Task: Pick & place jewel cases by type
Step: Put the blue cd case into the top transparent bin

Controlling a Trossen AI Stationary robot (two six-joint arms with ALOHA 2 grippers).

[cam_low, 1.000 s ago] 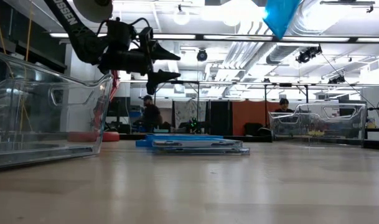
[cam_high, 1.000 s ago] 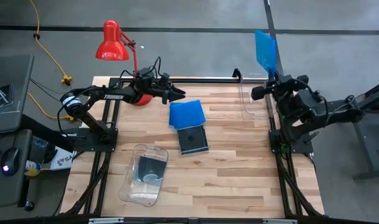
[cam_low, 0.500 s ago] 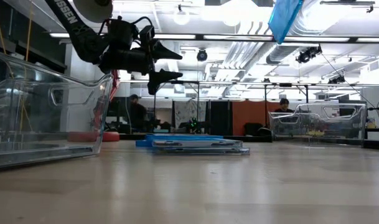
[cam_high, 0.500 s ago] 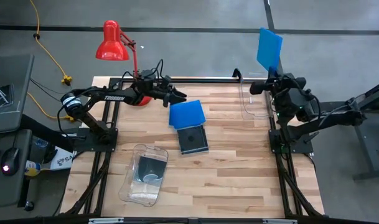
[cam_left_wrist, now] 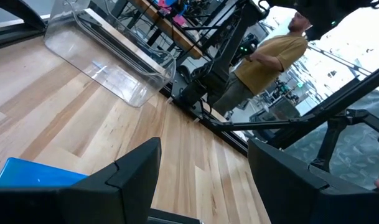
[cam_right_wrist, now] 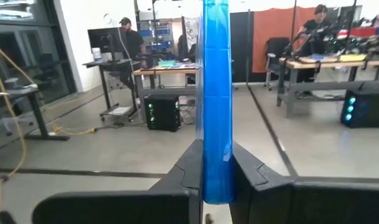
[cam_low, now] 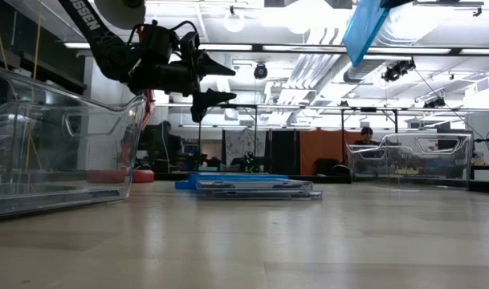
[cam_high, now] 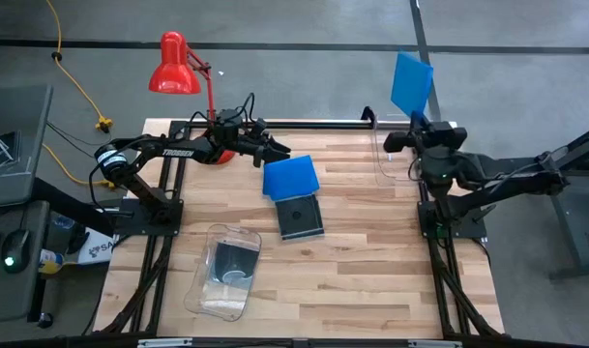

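Right gripper (cam_high: 417,118) is pinched onto a blue jewel case (cam_high: 411,84), holding it upright by its lower edge, high above the counter's far right corner; the right wrist view shows the case (cam_right_wrist: 216,93) edge-on, clamped between the two dark fingers (cam_right_wrist: 184,167). Over the last second the right arm has swung the case: its face has turned and the wrist has drawn back toward the clear bin (cam_high: 398,159) at the far right edge. Judgement: this case is in transit to that bin and has not been released.

Left gripper (cam_high: 279,150) hangs with its jaws spread and holding nothing, above the far edge of the counter (cam_high: 352,271), just beside two more blue jewel cases (cam_high: 290,177). It has held still in the same interval. Judgement: it is lining up for the next pick.

These two blue cases lie flat near the centre of the counter, overlapping the far edge of a dark jewel case (cam_high: 300,217). A second clear bin (cam_high: 224,270) near the front left already holds one dark case (cam_high: 234,257).

Status: sorting is part done; one blue case airborne, two blue and at least one dark case still on the counter
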